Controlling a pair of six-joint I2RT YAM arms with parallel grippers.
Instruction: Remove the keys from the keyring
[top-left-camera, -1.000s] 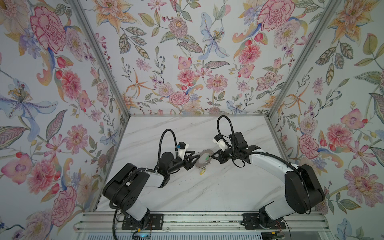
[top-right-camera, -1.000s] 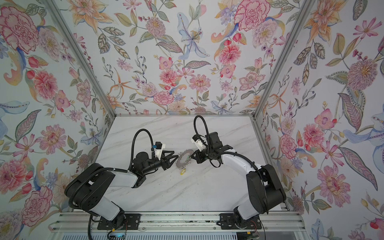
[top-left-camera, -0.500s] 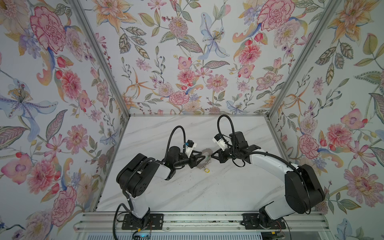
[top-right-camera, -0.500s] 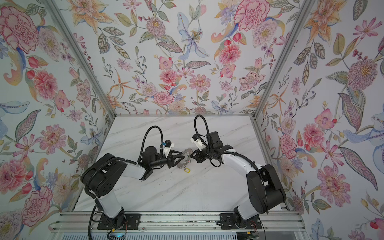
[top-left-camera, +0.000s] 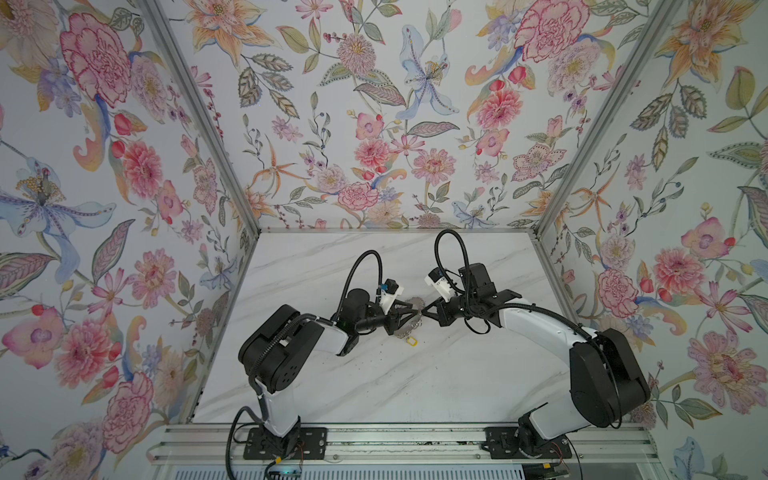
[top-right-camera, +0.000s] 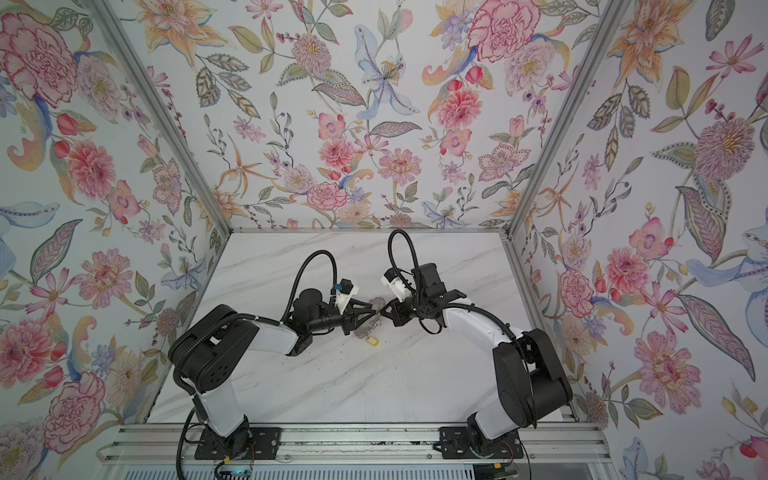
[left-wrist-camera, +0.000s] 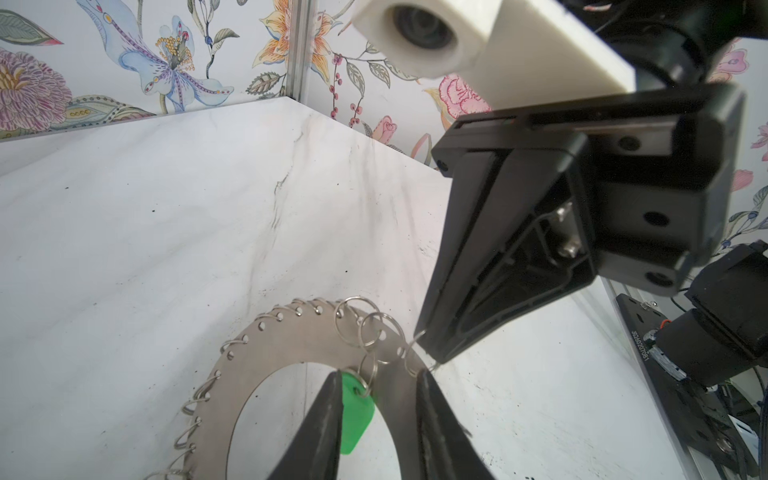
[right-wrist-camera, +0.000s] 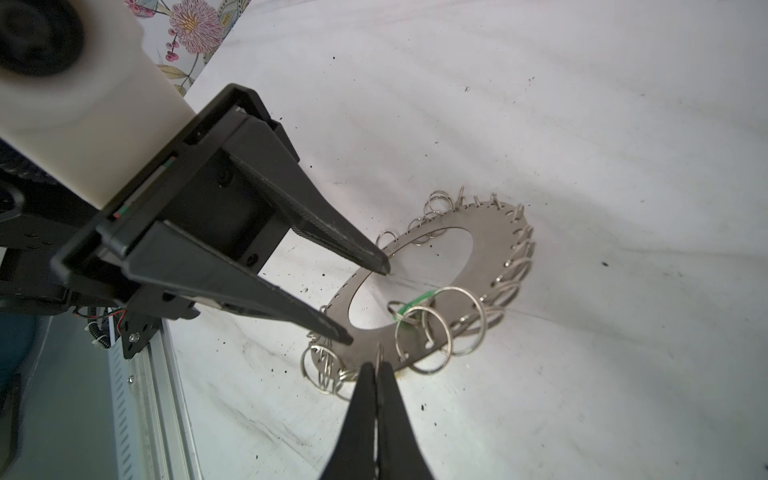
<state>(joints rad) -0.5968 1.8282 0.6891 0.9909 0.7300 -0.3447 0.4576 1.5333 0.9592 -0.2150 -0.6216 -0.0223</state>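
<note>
We found the keyring (top-left-camera: 409, 319) over the marble table (top-left-camera: 374, 386), between the two grippers. It showed as a narrow oval in both top views, so it sat tilted rather than flat.

The right gripper (right-wrist-camera: 376, 367) had its jaws pressed together on the keyring, pinching one of the small wire loops (right-wrist-camera: 379, 353) that fringe its rim.

The left gripper (left-wrist-camera: 376, 374) met the keyring from the opposite side with its jaws spread part way. In the right wrist view one fingertip (right-wrist-camera: 380, 266) stood at the inner edge of the keyring's hole and its partner at the outer rim, so the flat band lay between them. We could not tell whether either fingertip touched the metal.

The green tag (left-wrist-camera: 356, 411) hung within the keyring's hole, against one left finger. A small ring linked it to larger split rings (left-wrist-camera: 368, 328) on the rim, near the pinched loop. The yellow tag (top-left-camera: 412, 341) lay just beside the keyring's edge nearest the arm bases. We could make out no metal keys on the keyring.
</note>
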